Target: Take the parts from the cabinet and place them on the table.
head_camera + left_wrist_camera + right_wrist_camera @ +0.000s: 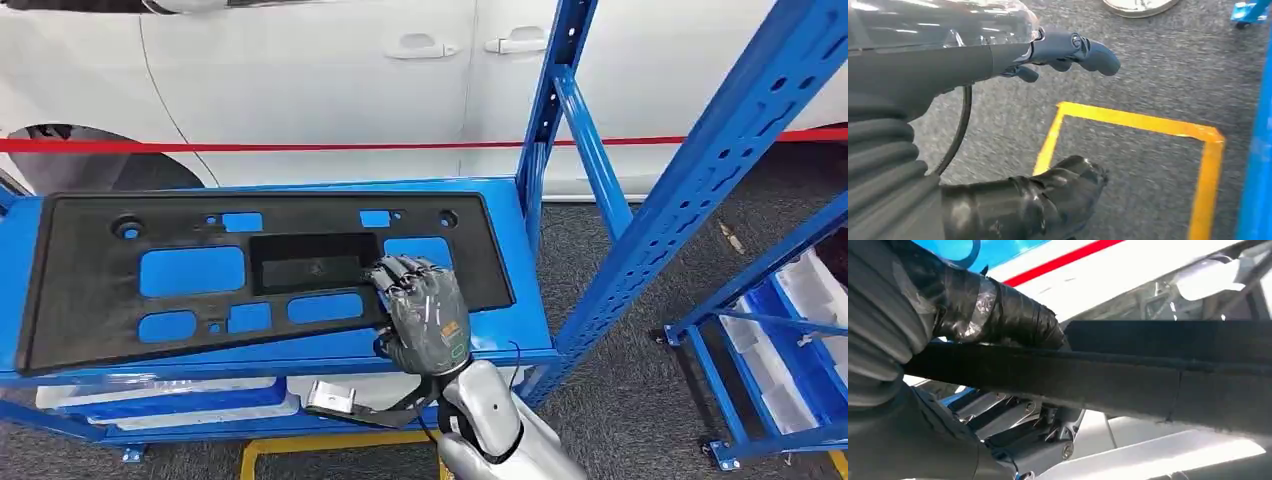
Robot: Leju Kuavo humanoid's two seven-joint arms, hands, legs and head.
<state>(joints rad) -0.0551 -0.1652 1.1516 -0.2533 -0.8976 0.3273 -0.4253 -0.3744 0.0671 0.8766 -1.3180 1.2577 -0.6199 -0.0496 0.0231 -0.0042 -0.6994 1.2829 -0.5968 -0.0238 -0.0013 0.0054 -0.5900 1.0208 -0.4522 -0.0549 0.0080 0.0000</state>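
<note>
A large black plastic panel (pixel 100 280) with several cut-outs is held tilted above the blue top shelf (pixel 300 352) of the cabinet. My right hand (pixel 425 315) rests on the panel's near right edge, fingers spread over its top. In the right wrist view the taped thumb (pixel 1003 312) presses against the panel's edge (pixel 1108 382) and the hand grips it. My left hand (pixel 998 57) hangs over the grey floor, fingers (pixel 1083 50) and thumb (pixel 1058 192) apart with nothing between them.
Blue rack uprights (pixel 700 170) rise just right of the panel. A white car (pixel 320 80) and a red tape line (pixel 300 146) are behind the cabinet. The lower shelf holds white trays (pixel 150 395). Yellow floor marking (pixel 1148 125) lies below.
</note>
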